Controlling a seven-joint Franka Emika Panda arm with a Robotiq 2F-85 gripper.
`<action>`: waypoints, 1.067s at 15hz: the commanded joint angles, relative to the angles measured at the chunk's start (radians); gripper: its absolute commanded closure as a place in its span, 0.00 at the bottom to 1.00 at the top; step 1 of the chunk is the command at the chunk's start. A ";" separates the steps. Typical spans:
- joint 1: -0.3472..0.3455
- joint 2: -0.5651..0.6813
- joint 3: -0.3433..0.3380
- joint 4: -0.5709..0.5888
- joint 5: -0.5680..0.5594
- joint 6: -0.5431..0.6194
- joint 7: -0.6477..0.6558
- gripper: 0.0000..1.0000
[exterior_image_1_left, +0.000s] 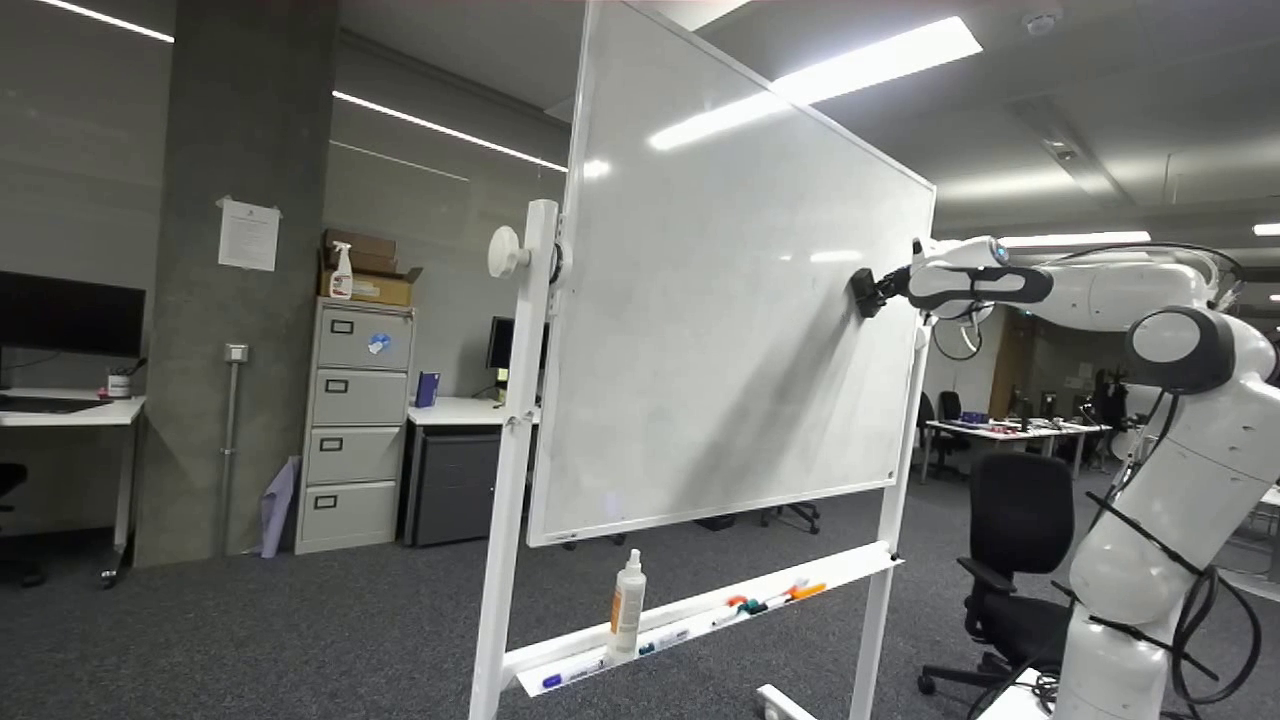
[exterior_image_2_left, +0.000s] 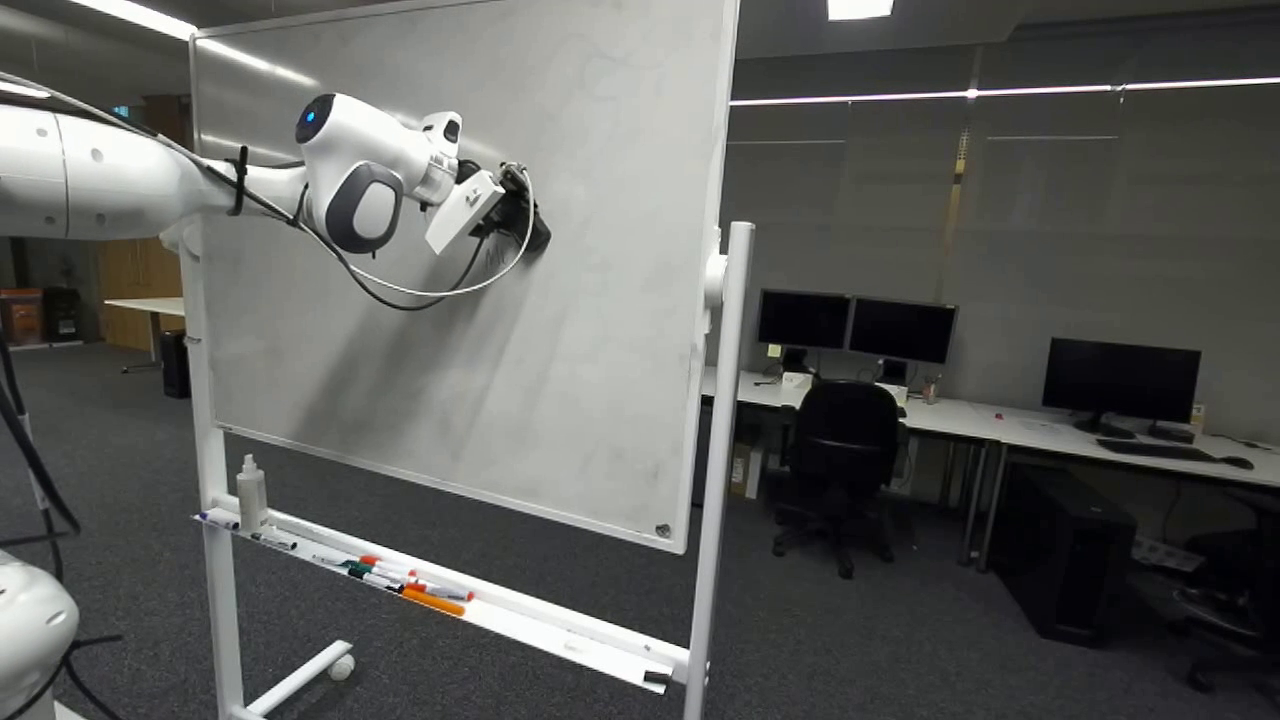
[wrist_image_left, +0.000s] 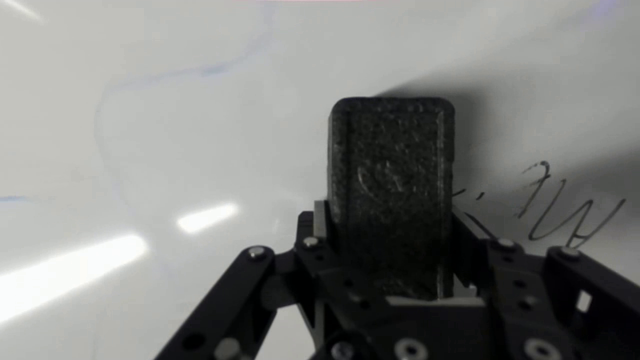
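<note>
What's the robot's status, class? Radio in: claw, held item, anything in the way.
Claw shut on black eraser. Held at whiteboard, contact unclear. Black writing beside eraser; no obstruction seen.

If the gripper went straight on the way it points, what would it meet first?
The whiteboard, with the black eraser held in the gripper leading; whether eraser and board are touching is unclear.

A whiteboard is bearing black handwriting and faint blue lines, while a white tray beneath it is carrying an upright bottle. A blue-capped marker is lying just beside the bottle; red- and green-capped markers are lying bunched near an orange marker farther along, and a small dark object is sitting at the tray's end. Grey carpet is supporting the wheeled stand and office chairs.
</note>
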 joint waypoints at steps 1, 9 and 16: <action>0.047 -0.016 -0.006 -0.046 0.039 0.017 -0.019 0.66; 0.100 -0.064 0.011 -0.123 0.031 0.003 -0.009 0.66; 0.096 -0.085 0.043 -0.198 0.014 -0.005 -0.002 0.66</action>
